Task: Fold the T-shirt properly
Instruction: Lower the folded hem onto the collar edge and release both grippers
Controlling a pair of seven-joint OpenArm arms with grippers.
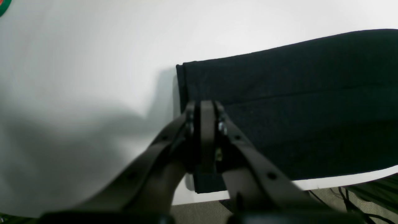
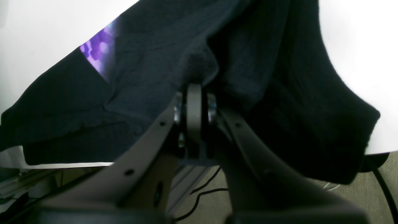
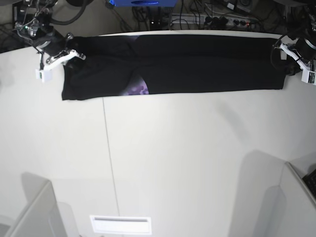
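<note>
T-shirt (image 3: 197, 64) lies as a long, narrow black band along the far edge of the table (image 3: 173, 158), its long axis running side to side across the base view, nearly the full width of the far edge. One arm stands at each short end. Left gripper (image 1: 206, 107) sits at the end nearest the table's right far corner in the base view; jaws pressed together, tips over the short folded edge of the cloth, apparently pinching it, though the contact itself is hidden under the fingers. From this gripper the band stretches away along its own length, toward the other arm. Right gripper (image 2: 194, 90) sits at the opposite end, near the left far corner in the base view; jaws likewise pressed together with bunched black cloth gathered at the tips, so it looks clamped on the shirt. A patch of purple print (image 3: 136, 90) shows at the near edge of the band, closer to the right gripper's end. Judgement: each arm is nearest its own end, so the next fold likely turns on bringing one short end along the long axis toward the other.
</note>
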